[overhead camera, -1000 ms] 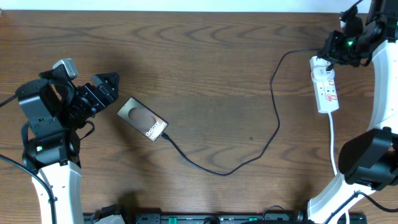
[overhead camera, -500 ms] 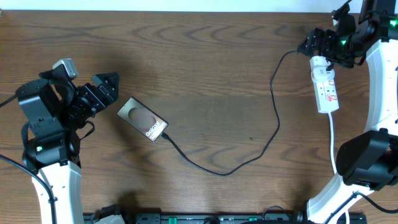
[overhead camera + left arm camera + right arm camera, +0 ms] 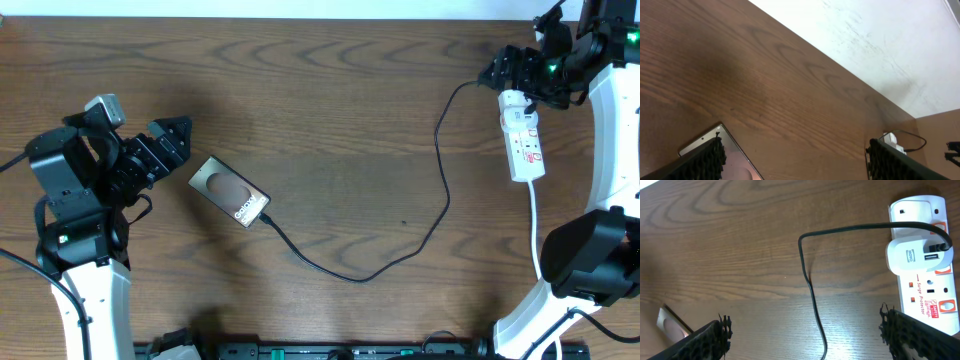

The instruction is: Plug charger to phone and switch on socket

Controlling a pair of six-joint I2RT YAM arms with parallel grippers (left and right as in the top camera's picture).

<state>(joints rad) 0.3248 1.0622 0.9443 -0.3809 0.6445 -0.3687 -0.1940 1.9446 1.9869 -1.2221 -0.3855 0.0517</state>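
L gripper [image 3: 796, 162] wide open, empty, beside phone [image 3: 230, 192] | R gripper [image 3: 804, 325] wide open, empty, over power strip [image 3: 527, 148] | charger cable [image 3: 441, 160] tip touching phone end

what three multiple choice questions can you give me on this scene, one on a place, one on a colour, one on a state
1. Where does the phone lie?
A) at the far right edge
B) on the left half of the table
C) hanging off the front edge

2. What colour is the cable that runs to it?
A) white
B) red
C) black

3. How is the right hand?
A) open, holding nothing
B) shut on the cable
C) shut on the phone

Answers:
1 B, it sits left of centre in the overhead view.
2 C, it is a thin black line across the brown wood.
3 A, its fingers stand wide apart near the power strip, gripping nothing.
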